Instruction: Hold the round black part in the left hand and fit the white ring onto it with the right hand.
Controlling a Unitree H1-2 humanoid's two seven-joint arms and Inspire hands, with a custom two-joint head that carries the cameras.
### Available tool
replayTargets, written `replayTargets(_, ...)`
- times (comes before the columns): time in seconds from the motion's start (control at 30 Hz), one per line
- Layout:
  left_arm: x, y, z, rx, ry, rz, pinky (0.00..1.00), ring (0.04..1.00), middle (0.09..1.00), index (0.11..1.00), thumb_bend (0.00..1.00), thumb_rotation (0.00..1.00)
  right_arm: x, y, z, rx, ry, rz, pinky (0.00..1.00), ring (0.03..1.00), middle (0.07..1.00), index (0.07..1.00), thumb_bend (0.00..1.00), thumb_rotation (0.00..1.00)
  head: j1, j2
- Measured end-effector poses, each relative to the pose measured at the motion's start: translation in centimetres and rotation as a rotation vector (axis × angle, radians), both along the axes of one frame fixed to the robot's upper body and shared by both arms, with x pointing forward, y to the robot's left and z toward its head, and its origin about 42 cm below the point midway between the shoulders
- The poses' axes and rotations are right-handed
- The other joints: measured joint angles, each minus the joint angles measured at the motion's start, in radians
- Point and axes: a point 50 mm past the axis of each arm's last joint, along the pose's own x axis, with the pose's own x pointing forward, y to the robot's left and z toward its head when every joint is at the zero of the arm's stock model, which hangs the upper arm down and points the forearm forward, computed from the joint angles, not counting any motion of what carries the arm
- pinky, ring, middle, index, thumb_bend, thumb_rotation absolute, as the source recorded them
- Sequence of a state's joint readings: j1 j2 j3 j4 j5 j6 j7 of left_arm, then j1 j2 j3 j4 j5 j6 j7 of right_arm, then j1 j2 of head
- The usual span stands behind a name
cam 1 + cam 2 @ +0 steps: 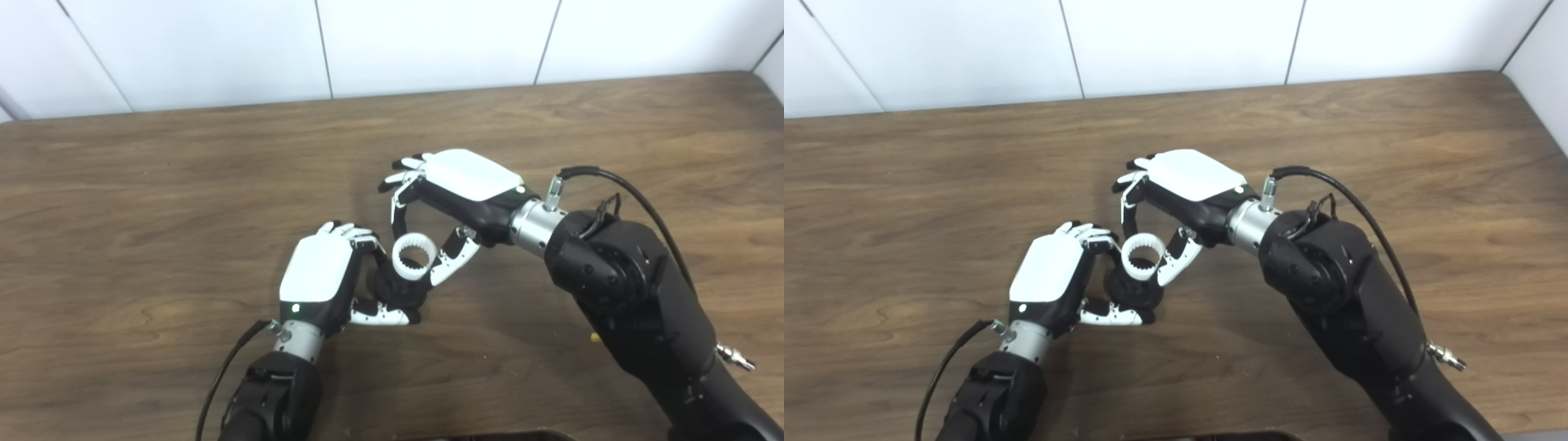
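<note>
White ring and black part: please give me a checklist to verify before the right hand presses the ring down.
1. Left hand holds round black part: ok.
2. Right hand grips white ring between its fingers: ok.
3. Ring sits over the black part: ok.
4. Ring level and centred on it: cannot tell.
5. Ring's inner teeth aligned with the part: cannot tell.
6. Left fingers clear of the ring's path: cannot tell; they are close.

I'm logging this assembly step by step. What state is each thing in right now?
left hand: shut on the round black part.
round black part: held above the table, under the ring.
white ring: pinched in the right hand, at the black part's top; seating cannot be told.
right hand: shut on the white ring.
</note>
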State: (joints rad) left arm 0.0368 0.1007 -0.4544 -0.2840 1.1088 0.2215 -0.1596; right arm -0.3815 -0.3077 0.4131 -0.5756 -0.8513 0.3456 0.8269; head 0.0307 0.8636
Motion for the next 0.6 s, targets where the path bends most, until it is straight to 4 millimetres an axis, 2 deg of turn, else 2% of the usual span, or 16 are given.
replayTargets(0.6, 0.1, -0.4, 0.1, -0.001, 0.008, 0.006, 0.93, 0.849, 0.775, 0.485, 0.52, 0.05, 0.8, 0.4, -1.8, -0.017, 0.067, -0.019, 1.00, 0.965, 0.867, 0.485, 0.52, 0.14, 0.009, 0.009)
